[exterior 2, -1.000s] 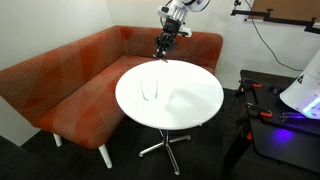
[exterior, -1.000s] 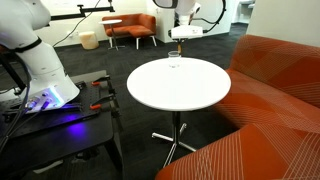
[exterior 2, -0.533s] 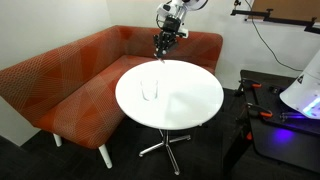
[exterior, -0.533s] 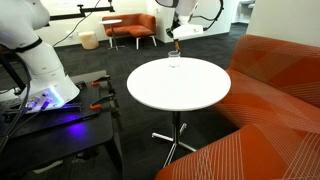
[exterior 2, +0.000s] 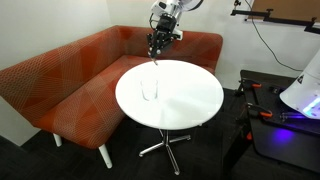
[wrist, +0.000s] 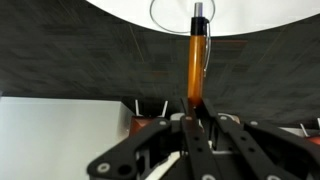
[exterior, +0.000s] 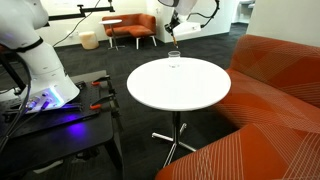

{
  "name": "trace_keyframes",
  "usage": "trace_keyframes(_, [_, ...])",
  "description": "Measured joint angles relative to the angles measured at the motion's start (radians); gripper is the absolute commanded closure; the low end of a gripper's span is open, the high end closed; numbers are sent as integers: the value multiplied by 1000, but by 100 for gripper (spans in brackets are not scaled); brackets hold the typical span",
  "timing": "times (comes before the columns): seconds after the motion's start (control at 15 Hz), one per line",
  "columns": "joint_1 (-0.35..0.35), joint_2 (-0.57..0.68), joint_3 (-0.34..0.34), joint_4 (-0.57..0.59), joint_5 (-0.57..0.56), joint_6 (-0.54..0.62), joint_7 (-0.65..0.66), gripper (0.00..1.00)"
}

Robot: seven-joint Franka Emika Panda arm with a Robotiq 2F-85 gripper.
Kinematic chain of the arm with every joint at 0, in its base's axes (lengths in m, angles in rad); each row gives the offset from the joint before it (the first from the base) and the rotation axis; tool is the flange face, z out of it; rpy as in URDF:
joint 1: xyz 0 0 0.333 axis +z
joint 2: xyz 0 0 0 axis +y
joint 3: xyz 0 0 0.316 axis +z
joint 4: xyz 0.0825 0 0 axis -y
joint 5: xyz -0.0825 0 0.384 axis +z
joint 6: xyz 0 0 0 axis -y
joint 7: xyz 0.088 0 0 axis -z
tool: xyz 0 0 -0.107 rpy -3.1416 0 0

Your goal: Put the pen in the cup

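Note:
My gripper (wrist: 193,112) is shut on the pen (wrist: 196,60), an orange-brown stick with a dark tip that points away from the fingers. In the wrist view the dark tip lies over the rim of the clear cup (wrist: 197,14), seen at the top edge on the round white table (wrist: 130,12). In an exterior view the gripper (exterior 2: 157,42) hangs high above the table's far edge with the pen (exterior 2: 156,58) pointing down. The cup (exterior 2: 150,89) stands on the table (exterior 2: 185,100) nearer the sofa side. The cup (exterior: 174,60) also shows at the table's far edge.
An orange sofa (exterior 2: 70,80) wraps round the far side of the table. A black cart (exterior: 60,125) with the base of my white robot arm (exterior: 40,60) and red-handled tools stands beside it. Orange armchairs (exterior: 130,27) sit far back. The floor is dark carpet.
The gripper with the pen has moved slightly up and sideways above the table's far edge. The cup has not moved.

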Motion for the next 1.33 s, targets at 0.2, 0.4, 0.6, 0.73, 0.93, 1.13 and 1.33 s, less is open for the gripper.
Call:
trace_keyframes(0.2, [12, 26, -4, 25, 68, -26, -39, 97])
trace_keyframes(0.4, [21, 50, -19, 43, 114, -65, -77, 97])
trace_keyframes(0.6, [23, 75, -33, 62, 147, -111, -114, 97])
trace_keyframes(0.73, [29, 94, -44, 79, 161, -137, -126, 97])
trace_keyframes(0.93, [38, 124, -52, 105, 164, -156, -127, 97])
trace_keyframes(1.13, [48, 154, -54, 130, 164, -160, -126, 97])
trace_keyframes(1.33, [56, 184, -55, 153, 164, -162, -126, 97])
